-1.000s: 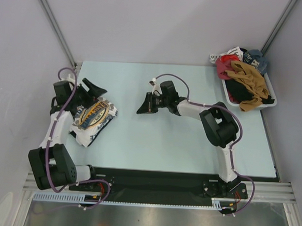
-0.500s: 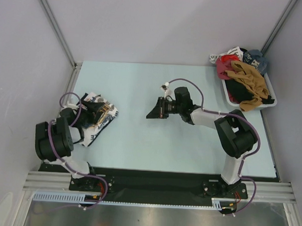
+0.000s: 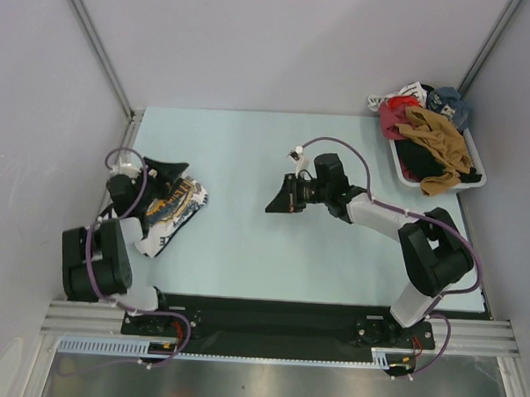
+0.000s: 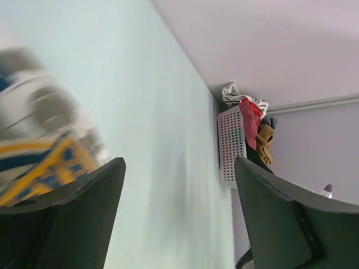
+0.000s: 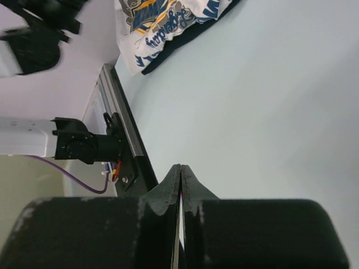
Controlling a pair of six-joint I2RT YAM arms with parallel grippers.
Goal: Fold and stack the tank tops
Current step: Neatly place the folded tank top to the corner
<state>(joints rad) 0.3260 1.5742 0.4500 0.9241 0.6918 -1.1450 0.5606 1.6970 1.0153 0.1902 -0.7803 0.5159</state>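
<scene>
The white tank top [image 3: 170,208] with orange-yellow and navy print lies folded at the table's left. It is blurred at the left of the left wrist view [image 4: 33,140]. In the right wrist view [image 5: 168,19] a dark navy cloth [image 5: 188,42] lies under it. My left gripper [image 3: 167,171] is open and empty, just above the top's far edge, and its jaws stand wide apart in the left wrist view [image 4: 179,162]. My right gripper [image 3: 277,202] is shut and empty over the middle of the table, and its jaws meet in the right wrist view [image 5: 180,168].
A white perforated basket [image 3: 478,180] with several mixed clothes stands at the back right corner and shows in the left wrist view [image 4: 230,145]. The table's black front rail [image 5: 126,151] and the left arm [image 5: 33,39] show in the right wrist view.
My left gripper came down a little over the white top. My right gripper drew back to the right, staying shut.
</scene>
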